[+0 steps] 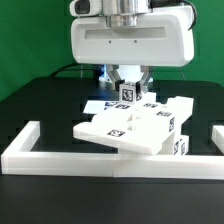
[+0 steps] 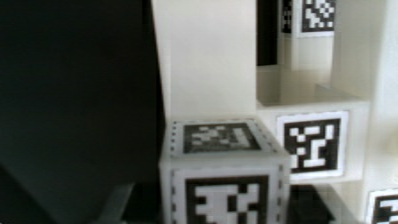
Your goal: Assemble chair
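My gripper (image 1: 127,84) hangs over the middle of the table, its jaws shut on a small white tagged chair block (image 1: 127,94). In the wrist view the block (image 2: 224,160) fills the space between the dark fingers (image 2: 128,196) of the gripper (image 2: 226,205), with tags on its top and front faces. Below and in front lies a flat white chair slab (image 1: 118,132), tilted over the rail. More tagged chair parts (image 1: 168,118) are piled on the exterior view's right. A white slotted chair part (image 2: 205,60) shows behind the block in the wrist view.
A long low white border rail (image 1: 60,155) runs along the front and up both sides. The marker board (image 1: 98,106) lies flat behind the slab. The table is black, with a green wall behind.
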You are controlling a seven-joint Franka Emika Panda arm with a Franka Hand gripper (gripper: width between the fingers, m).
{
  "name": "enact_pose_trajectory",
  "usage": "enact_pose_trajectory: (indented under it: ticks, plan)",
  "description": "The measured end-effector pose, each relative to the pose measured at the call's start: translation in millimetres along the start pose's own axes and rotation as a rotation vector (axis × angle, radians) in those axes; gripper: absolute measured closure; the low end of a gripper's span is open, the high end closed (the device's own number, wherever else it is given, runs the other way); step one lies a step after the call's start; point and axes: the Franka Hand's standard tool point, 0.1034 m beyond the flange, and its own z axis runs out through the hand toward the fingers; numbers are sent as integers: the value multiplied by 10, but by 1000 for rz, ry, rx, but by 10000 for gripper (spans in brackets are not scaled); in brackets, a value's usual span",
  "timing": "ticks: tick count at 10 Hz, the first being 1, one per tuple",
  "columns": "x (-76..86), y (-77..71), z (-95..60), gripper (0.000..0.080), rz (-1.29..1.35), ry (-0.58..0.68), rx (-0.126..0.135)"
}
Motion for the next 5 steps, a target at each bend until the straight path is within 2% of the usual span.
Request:
enact_pose_trajectory:
  ticks: [3,5]
  plan:
    - [20,-9,-1,512,303,11,5]
    - [22,-14,-2,511,402,12,6]
